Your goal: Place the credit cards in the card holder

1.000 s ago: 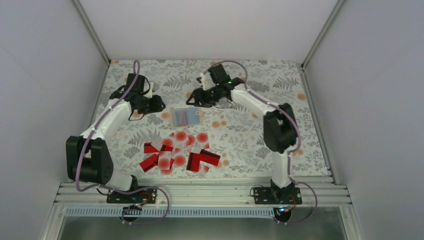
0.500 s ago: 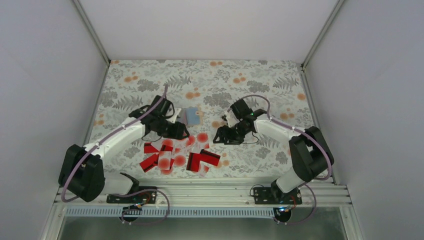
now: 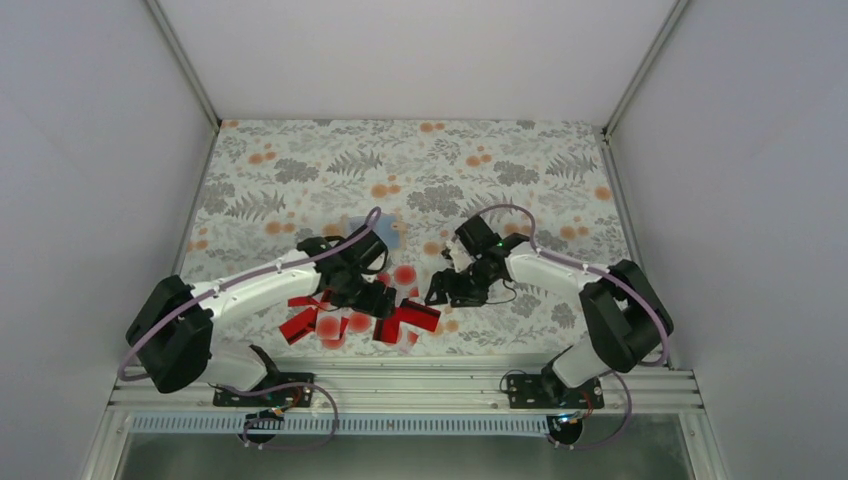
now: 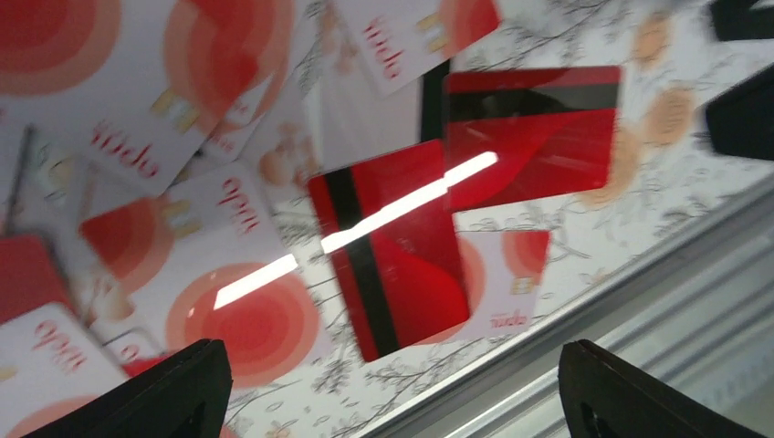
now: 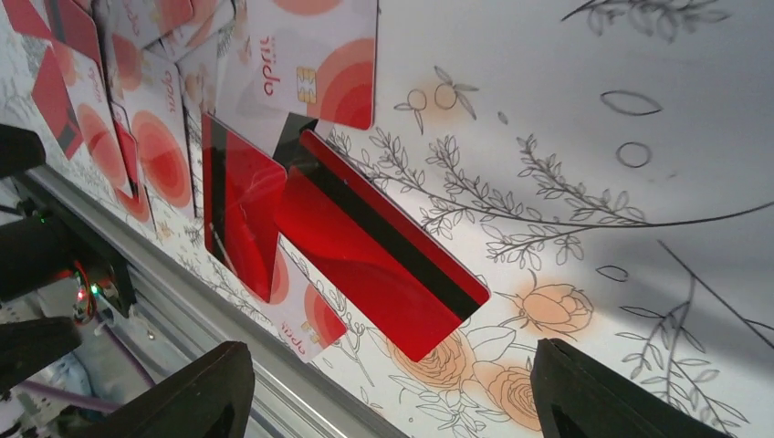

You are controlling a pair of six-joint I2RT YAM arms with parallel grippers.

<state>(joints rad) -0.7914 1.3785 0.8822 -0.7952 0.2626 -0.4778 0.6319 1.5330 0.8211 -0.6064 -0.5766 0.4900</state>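
Top external view: both arms have pulled back from the far half of the flowered table (image 3: 520, 160), where a second ago they flanked the open card holder. They now lean low over the card pile (image 3: 345, 318) in the lower middle of the frame, the left arm from the left and the right arm from the right. The left gripper (image 3: 378, 300) hangs over the pile's right half. The right gripper (image 3: 440, 292) sits just beyond the pile's right edge, and the two are close but apart. The cards lie where they lay before. The card holder (image 3: 394, 232) also keeps its place above the pile near the frame's centre, but the left wrist and its cable now hide part of it, leaving its far side and right end in view. There are two arms, two grippers and one holder. The cards overlap and the left arm covers some, so no full count is possible from here. The left wrist view shows two whole red striped cards (image 4: 392, 246) touching at a corner, a third red edge at the far left, and at least five white dotted cards (image 4: 242, 301). The left gripper (image 4: 392, 365) has its jaws spread wide at the lower corners, with nothing between them. The right wrist view shows two red striped cards (image 5: 383, 260) overlapping, white dotted ones (image 5: 310, 55) above and under them, and more at upper left. The right gripper (image 5: 392, 365) is also spread wide and holds nothing.
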